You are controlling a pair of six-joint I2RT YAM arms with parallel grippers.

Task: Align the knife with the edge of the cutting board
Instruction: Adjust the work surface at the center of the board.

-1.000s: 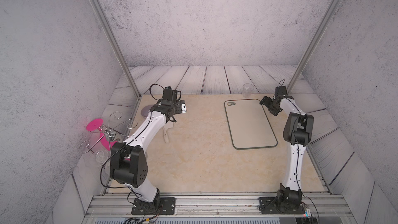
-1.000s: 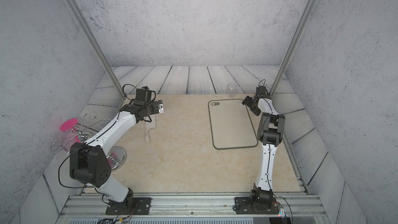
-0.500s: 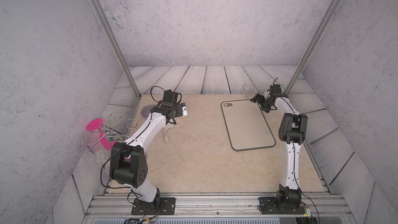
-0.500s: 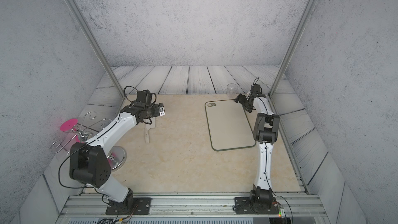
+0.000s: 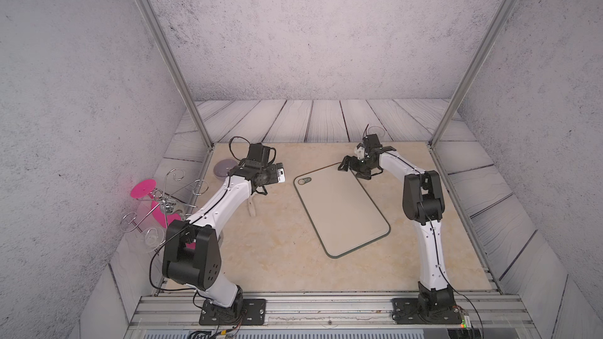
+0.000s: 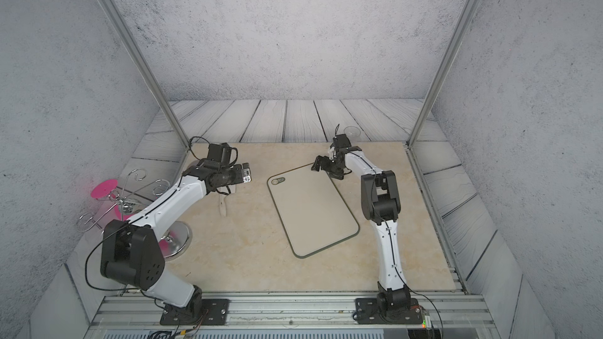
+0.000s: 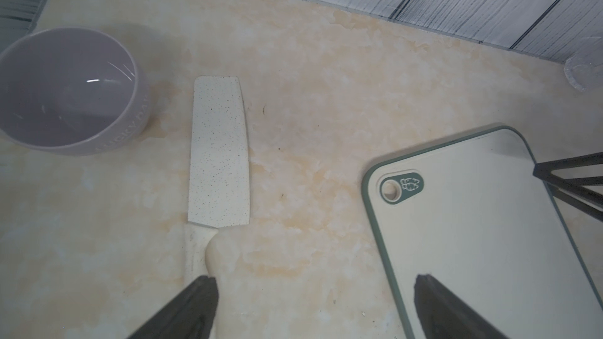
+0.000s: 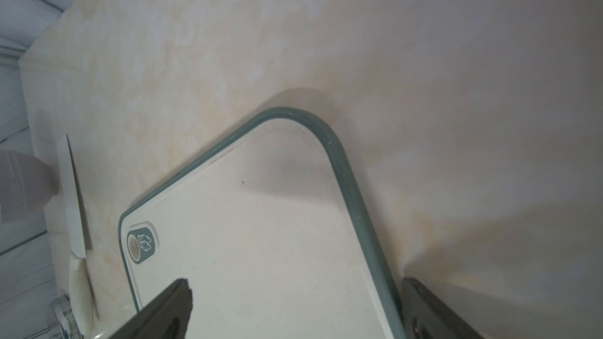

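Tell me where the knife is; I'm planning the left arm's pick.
In the left wrist view the knife lies flat on the tabletop, on the robot's left side, between the lilac bowl and the cutting board, touching neither.

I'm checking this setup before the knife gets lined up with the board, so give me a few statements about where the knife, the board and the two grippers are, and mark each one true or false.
1. The knife lies on the table, off the cutting board. True.
2. The left gripper is shut on the knife's handle. False: it is open, holding nothing.
3. A lilac bowl stands beside the knife's blade. True.
4. The right gripper is at the bowl. False: it is open at a corner of the cutting board, straddling the green rim.
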